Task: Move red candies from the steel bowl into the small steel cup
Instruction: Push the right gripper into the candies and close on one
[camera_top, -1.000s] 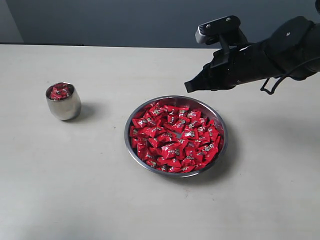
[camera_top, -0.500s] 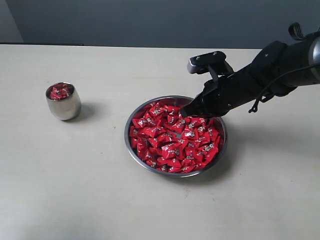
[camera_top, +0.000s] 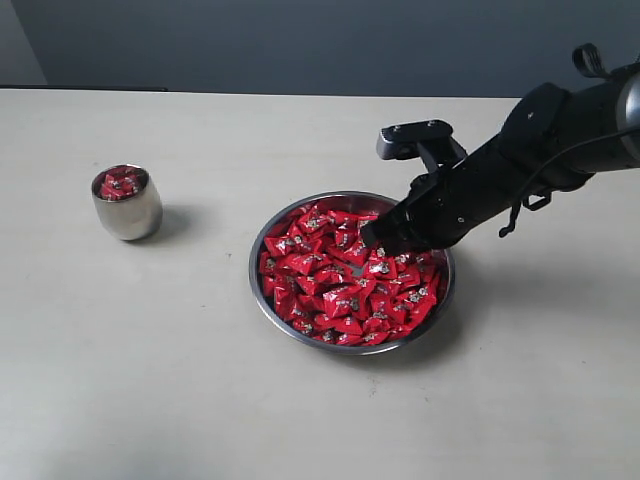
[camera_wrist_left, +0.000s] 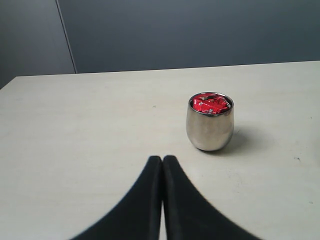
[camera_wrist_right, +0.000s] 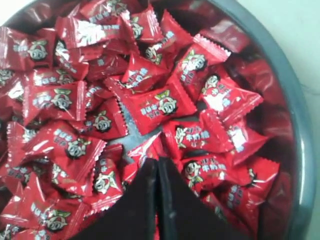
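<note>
The steel bowl (camera_top: 251, 275) sits right of centre, heaped with red candies (camera_top: 335, 290). My right gripper (camera_top: 368, 238) reaches down over the bowl's far right part, and its tip is still above the pile. In the right wrist view the right gripper (camera_wrist_right: 157, 162) is shut, its tips pressed together above the red candies (camera_wrist_right: 160, 102), and no sweet shows between them. The small steel cup (camera_top: 127, 212) stands far left with a few red candies (camera_top: 121, 183) at its top. In the left wrist view my left gripper (camera_wrist_left: 162, 160) is shut and empty, short of the cup (camera_wrist_left: 210, 127).
Pale table (camera_top: 150, 380) all round, with a dark wall behind its far edge. The bowl's rim (camera_wrist_right: 295, 125) curves close by the right fingers. The left arm does not show in the exterior view.
My right arm has come down from above the bowl's far side, and its shut tip now hovers over the candy pile. The cup, the bowl and the candies have not moved.
</note>
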